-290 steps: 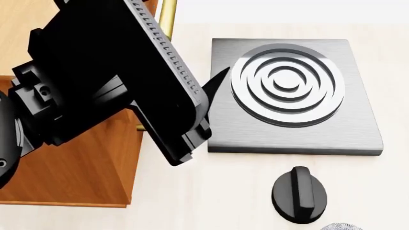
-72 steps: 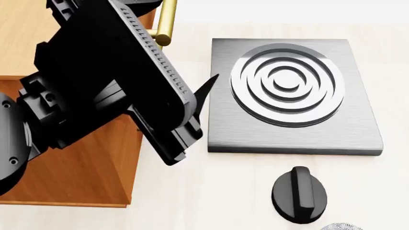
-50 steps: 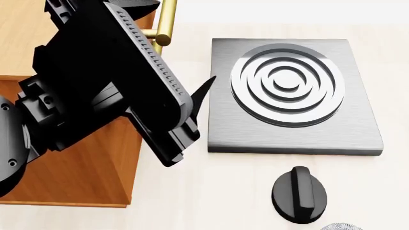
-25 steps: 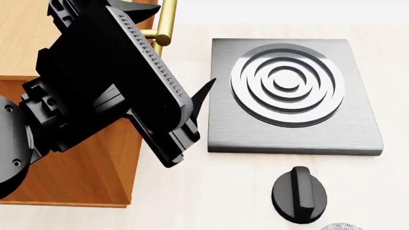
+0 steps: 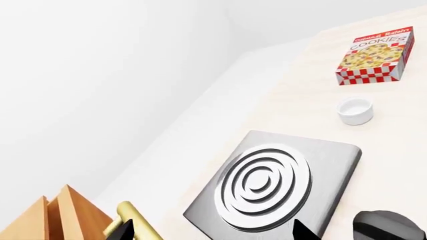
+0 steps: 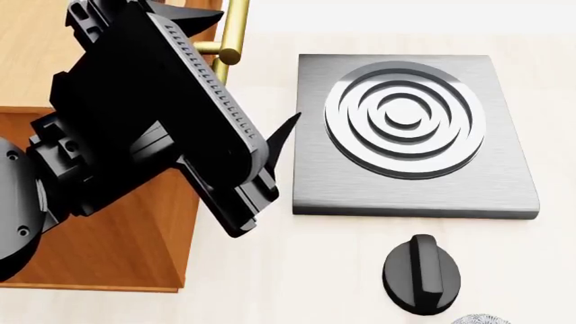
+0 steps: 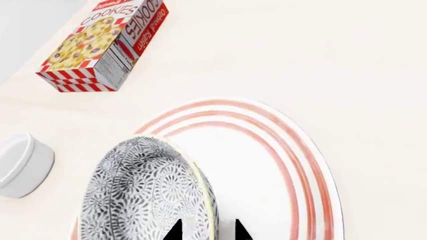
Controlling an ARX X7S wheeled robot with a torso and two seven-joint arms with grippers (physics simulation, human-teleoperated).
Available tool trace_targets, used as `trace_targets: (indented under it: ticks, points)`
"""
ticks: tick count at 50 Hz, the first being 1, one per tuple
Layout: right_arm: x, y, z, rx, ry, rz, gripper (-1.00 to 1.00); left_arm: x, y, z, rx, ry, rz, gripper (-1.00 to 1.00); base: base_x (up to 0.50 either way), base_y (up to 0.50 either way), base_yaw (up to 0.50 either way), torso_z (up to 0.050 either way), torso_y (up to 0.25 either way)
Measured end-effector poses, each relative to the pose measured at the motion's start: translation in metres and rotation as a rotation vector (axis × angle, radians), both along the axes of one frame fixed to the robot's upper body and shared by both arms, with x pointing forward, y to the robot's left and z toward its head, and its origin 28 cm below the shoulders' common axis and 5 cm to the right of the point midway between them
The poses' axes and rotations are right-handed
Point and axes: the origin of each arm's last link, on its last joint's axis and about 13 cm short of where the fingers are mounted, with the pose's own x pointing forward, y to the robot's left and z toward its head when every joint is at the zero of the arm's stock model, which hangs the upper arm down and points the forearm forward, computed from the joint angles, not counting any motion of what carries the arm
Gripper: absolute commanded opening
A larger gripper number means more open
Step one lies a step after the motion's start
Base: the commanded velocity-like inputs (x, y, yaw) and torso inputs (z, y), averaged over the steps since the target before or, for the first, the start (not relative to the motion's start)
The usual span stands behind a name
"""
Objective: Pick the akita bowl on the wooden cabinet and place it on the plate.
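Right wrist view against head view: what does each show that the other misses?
Only the right wrist view shows the plate, the cookie box, the small white cup and the right pincer gripping the akita bowl. Only the head view shows the stove, its knob and the wooden cabinet. Both share the pale countertop.

On the countertop [image 6: 360, 270], the wooden cabinet [image 6: 99, 256] stood at the left, with the stove [image 6: 414, 135] to its right and a knob [image 6: 421, 273] in front of the stove. Beyond the stove sat a small cup [image 5: 355, 110], and past it a cookie box [image 5: 373, 56]. A bowl [image 7: 143, 195] sat over the plate [image 7: 280, 170], near the cup and box
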Motion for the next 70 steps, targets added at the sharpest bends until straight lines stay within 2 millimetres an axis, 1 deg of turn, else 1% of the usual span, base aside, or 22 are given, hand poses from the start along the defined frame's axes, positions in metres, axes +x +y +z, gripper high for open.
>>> trace_targets:
  ticks: [30, 37, 51, 70]
  points:
    - [-0.001, -0.001, 0.006, -0.051, -0.001, 0.010, 1.00, 0.000, 0.000, 0.002, -0.003, -0.002, 0.002, 1.00, 0.00, 0.00, 0.00, 0.000, 0.000]
    - [-0.002, 0.000, 0.011, -0.065, -0.006, 0.009, 1.00, -0.001, 0.001, 0.002, -0.005, -0.003, 0.004, 1.00, 0.00, 0.00, 0.00, 0.000, 0.000]
    - [-0.010, 0.002, 0.032, -0.112, -0.055, 0.010, 1.00, -0.002, 0.003, 0.001, -0.011, -0.002, 0.008, 1.00, 0.00, 0.00, 0.00, 0.000, 0.000]
    - [-0.014, 0.014, 0.074, -0.211, -0.160, 0.046, 1.00, -0.002, 0.002, 0.002, -0.013, -0.004, 0.005, 1.00, 0.00, 0.00, 0.00, 0.000, 0.000]
